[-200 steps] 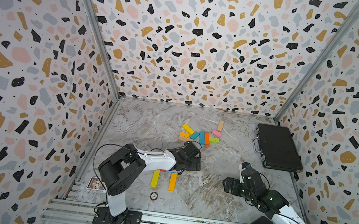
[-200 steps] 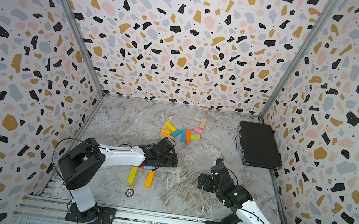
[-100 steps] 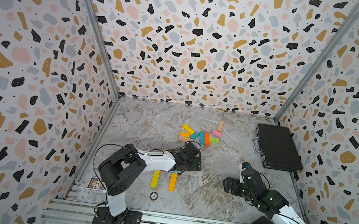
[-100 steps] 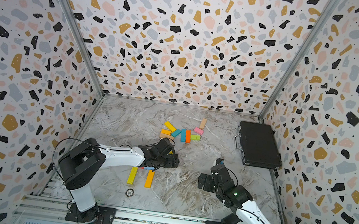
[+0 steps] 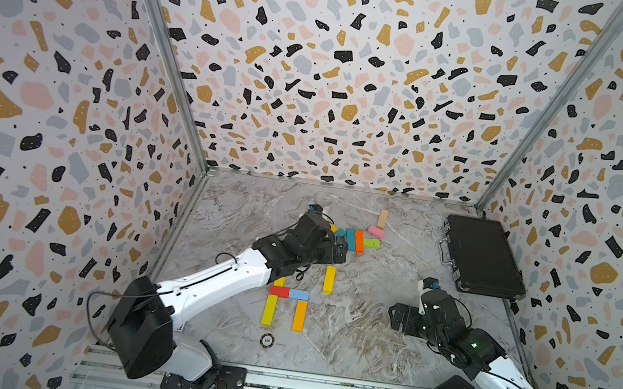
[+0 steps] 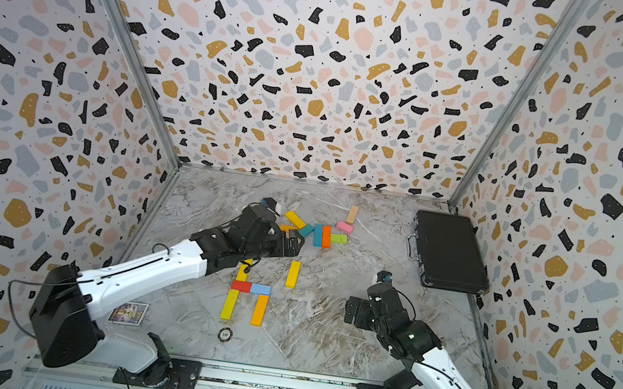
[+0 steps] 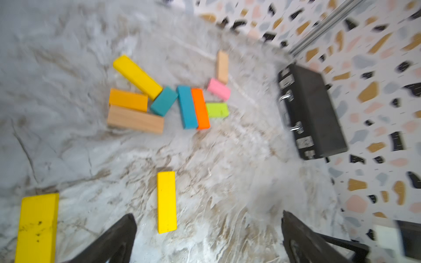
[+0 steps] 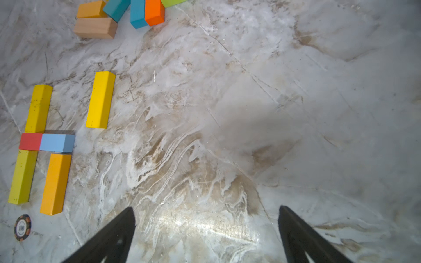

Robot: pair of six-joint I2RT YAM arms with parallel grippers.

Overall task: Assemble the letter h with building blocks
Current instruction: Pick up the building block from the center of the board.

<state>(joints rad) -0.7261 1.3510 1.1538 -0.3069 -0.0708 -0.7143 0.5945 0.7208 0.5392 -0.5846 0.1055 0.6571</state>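
The left gripper (image 7: 207,214) hung high over the marble floor (image 7: 239,164), jaws spread wide with nothing between them. Just ahead of its fingertips lay a lone yellow block (image 7: 167,202), flat and touching nothing. Beyond it came a strip of bare floor, then the loose heap (image 7: 159,102) of blocks: yellow, orange, plain wood, teal, blue, bright orange, green and pink, with a short wooden one farthest out. Most of them touched a neighbour.

Back toward that arm's base sat the started letter. An upper yellow block (image 8: 38,108) and a lower yellow block (image 8: 22,176) lay in line with a red block (image 8: 30,141) between them. A blue block (image 8: 57,143) butted the red one end to end. An orange block (image 8: 55,184) ran from the blue one, alongside the lower yellow.

The right gripper (image 8: 206,207) was likewise wide apart and empty. Ahead of it lay the broadest open stretch of bare floor. The letter lay well off to its left, with a disc marked 100 (image 8: 22,227) near the orange block's foot.

Farther out, a black case (image 5: 481,256) lay flat and shut close along the right wall near the far corner. Its contents could not be seen.
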